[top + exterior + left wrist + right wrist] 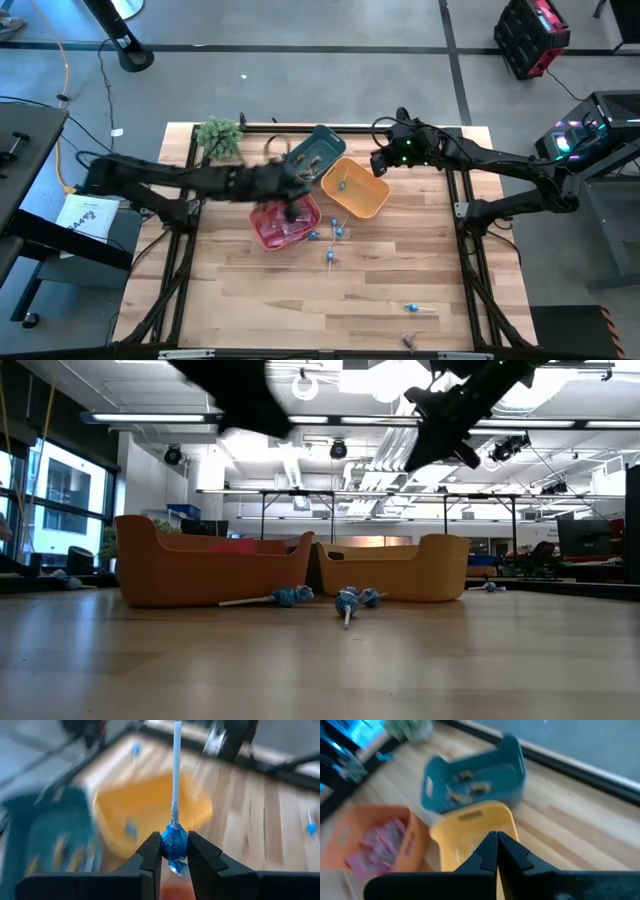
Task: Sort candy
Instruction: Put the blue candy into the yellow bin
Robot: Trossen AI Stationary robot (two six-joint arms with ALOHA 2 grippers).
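Note:
My left gripper [298, 195] is raised over the red bin [272, 230] and is shut on a blue-wrapped lollipop [174, 844]. My right gripper [496, 845] is shut and empty, raised over the far edge of the orange bin [362, 198]. The red bin holds pink packets [377, 840]. The teal bin [475, 780] holds small brownish pieces. One lollipop [342, 185] lies in the orange bin. Several more lollipops [330, 235] lie on the table in front of the bins, and another [415, 308] lies near the front right. My left gripper pinches the lollipop's blue-wrapped head [173, 840] between its two fingertips. The white stick [176, 765] points straight out ahead of the fingers, over the orange bin [150, 815]. The lollipop is lifted clear of the table and the bins.
A green leafy plant [218, 135] stands at the table's far left corner. The three bins crowd together at the table's far middle. In the low view two bins [210, 568] stand behind the loose lollipops [348, 600]. The near half of the table [250, 300] is bare wood.

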